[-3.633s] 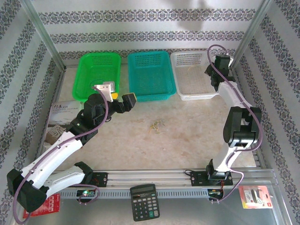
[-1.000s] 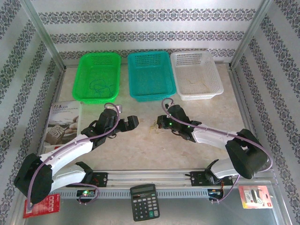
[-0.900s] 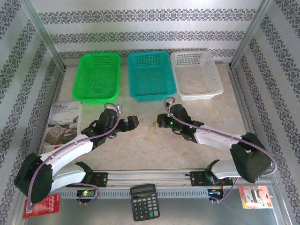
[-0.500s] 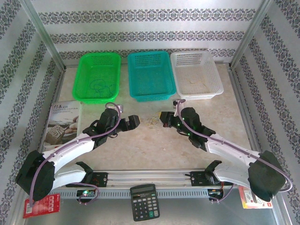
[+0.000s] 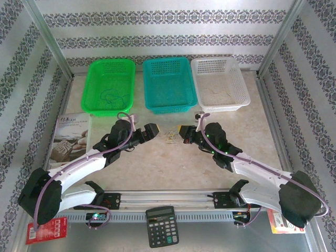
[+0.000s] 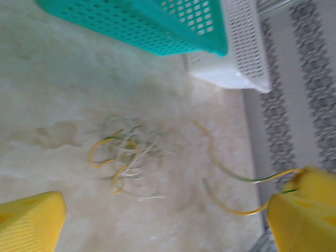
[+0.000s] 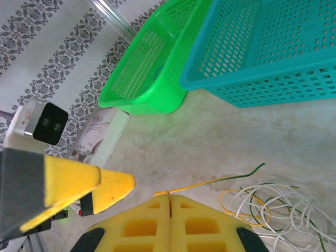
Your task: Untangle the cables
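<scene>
**Left claw** [image 5: 151, 129]: jaws stand wide apart with nothing between them. The tip points at the right claw [image 5: 183, 131], and a short gap separates the 2.

**Right claw:** its 2 yellow fingers [image 7: 210, 215] are pressed flat together. They pinch 1 thin yellow-and-green wire strand [image 7: 220, 181], which runs out from the fingertips toward the clump. Whether this strand is free of the clump, I cannot tell.

**Cables:** the small clump of thin, curly yellow, whitish and dark wire strands [image 5: 170, 135] lies loose on the beige marbled tabletop [image 5: 157, 168]. It sits in the gap between the 2 claws, just ahead of each tip and touching neither. From the left wrist, the clump [image 6: 123, 155] lies ahead of the left claw. The pinched strand [image 6: 233, 211] arcs away on the side toward the right claw.

**Surroundings:** 3 plastic mesh baskets stand in a row beyond the claws.
- The green basket [image 5: 113, 73] is beyond the left claw.
- The teal basket [image 5: 168, 84] is beyond the gap.
- The white basket [image 5: 220, 79] is beyond the right claw.
</scene>
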